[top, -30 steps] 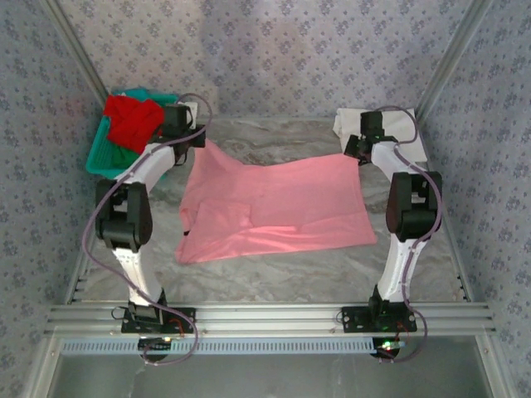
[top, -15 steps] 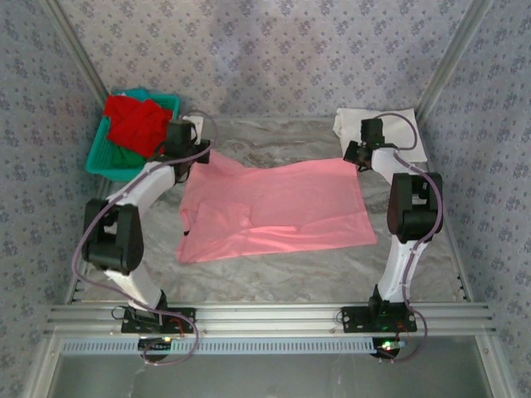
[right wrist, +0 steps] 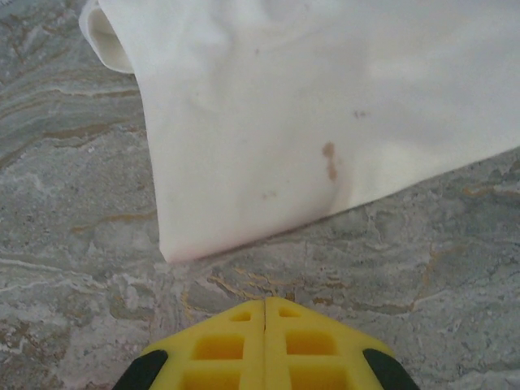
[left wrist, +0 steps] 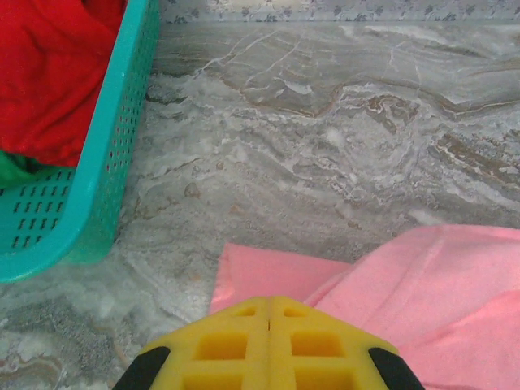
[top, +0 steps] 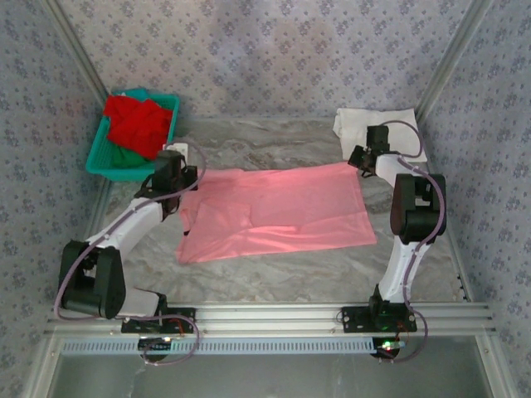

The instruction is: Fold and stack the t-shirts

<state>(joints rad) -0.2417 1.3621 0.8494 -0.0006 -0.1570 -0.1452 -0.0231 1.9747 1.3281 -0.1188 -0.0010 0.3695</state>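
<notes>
Pulling both top corners gently apart should lay the pink t-shirt (top: 278, 207) flat in the middle of the frame. The left gripper (left wrist: 269, 305) pinches its upper left corner. The right gripper (right wrist: 266, 305) is squeezed closed beside the white t-shirt (right wrist: 325, 106).

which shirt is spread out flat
The pink t-shirt, spread across the table centre. The white t-shirt lies folded far right; the red t-shirt is bunched in the basket.
</notes>
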